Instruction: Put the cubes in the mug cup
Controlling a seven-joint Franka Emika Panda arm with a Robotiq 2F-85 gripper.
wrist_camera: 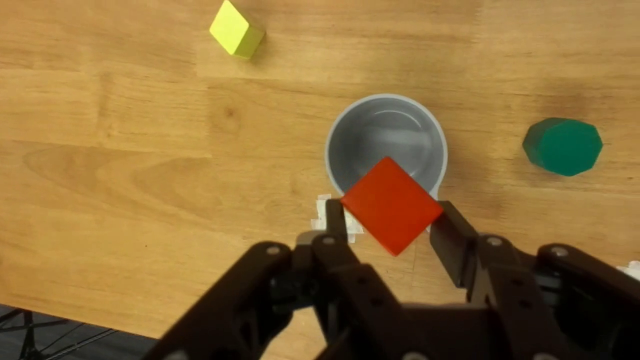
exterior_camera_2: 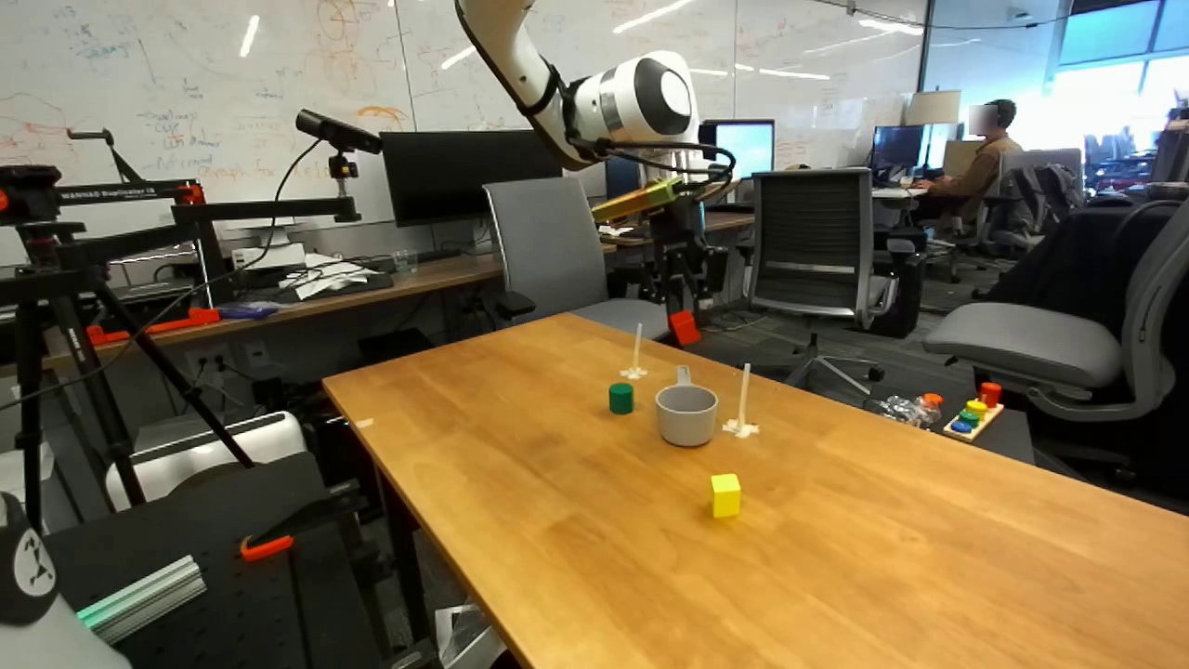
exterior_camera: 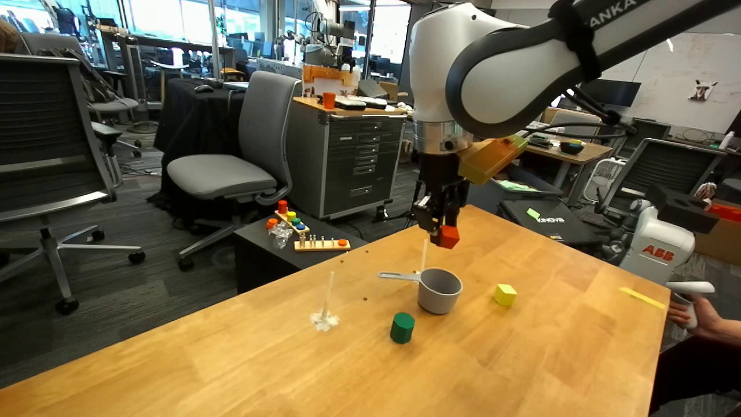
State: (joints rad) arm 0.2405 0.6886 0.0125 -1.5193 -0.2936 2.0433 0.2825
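Rounded white arm point(exterior_camera: 446, 63), "ANKA" lettering point(exterior_camera: 612, 11), silver collar point(exterior_camera: 441, 137), black cables point(exterior_camera: 611, 117), dark screw-dotted claw point(wrist_camera: 392, 215)

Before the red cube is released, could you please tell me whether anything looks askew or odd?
Yes: in the wrist view, the red cube sits diagonally in the gripper, apparently pinched at opposite edges rather than flat faces. Also unusual, two thin pale sticks stand upright from white patches on the wooden table.
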